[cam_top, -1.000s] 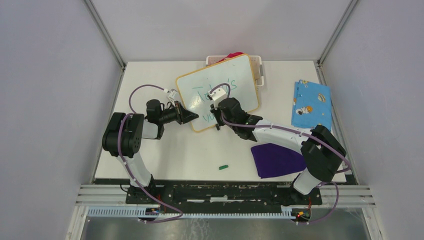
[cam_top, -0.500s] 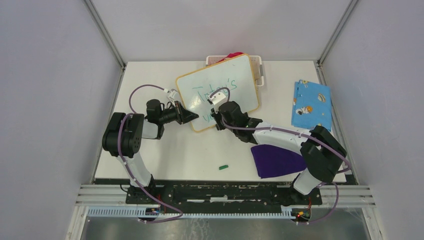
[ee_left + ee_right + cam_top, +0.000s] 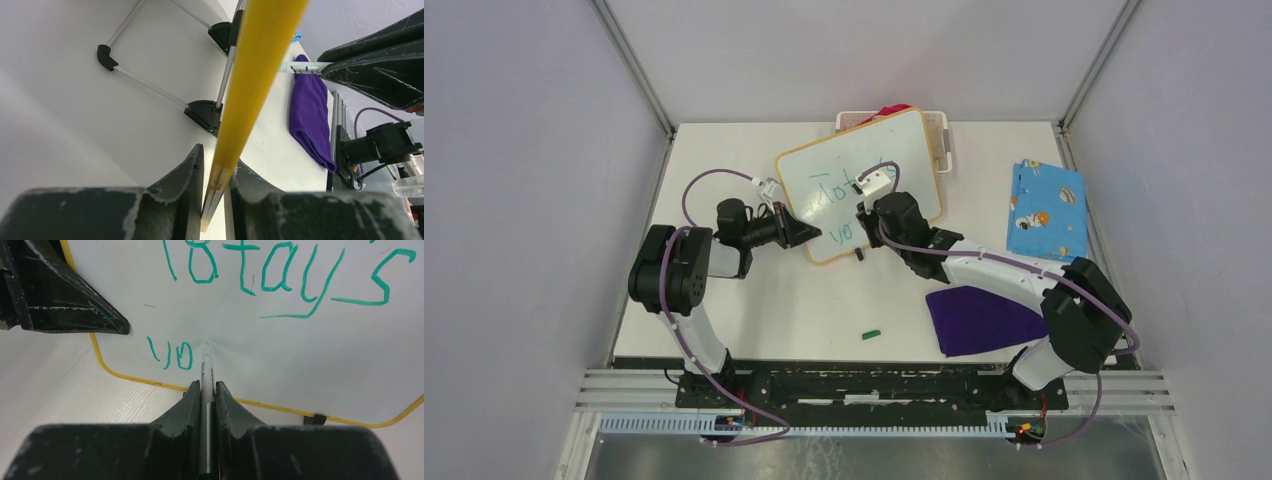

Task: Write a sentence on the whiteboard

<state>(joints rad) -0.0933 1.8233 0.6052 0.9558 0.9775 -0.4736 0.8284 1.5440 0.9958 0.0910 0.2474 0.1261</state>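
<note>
The whiteboard (image 3: pixel 914 150) stands tilted at the far middle of the table (image 3: pixel 774 310), its far corner over a white basket (image 3: pixel 941 137). From the right wrist view the sentence (image 3: pixel 272 275) reads in green marker: "Totay's" on line 1, with a stroke under the last letters, and only "yo" on line 2, near the board's lower left edge.

Compared with 1 second ago, the right arm has shifted a little to the right and the first 2 letters of line 2 now show to the left of it in the top view. The left arm sits where it was.

The right gripper (image 3: pixel 206 386) has its fingers pressed in on a slim marker (image 3: pixel 205 371), whose tip sits at the board's face just right of the "o". The left gripper (image 3: pixel 216 161) pinches the board's yellow frame (image 3: pixel 255 65) between nearly closed fingers at the lower left edge, beside the board's black feet.

A purple cloth (image 3: pixel 979 320) lies near the right arm's base, a blue patterned cloth (image 3: pixel 1046 208) lies at the right edge, and a small green cap (image 3: pixel 871 334) lies near the front.
</note>
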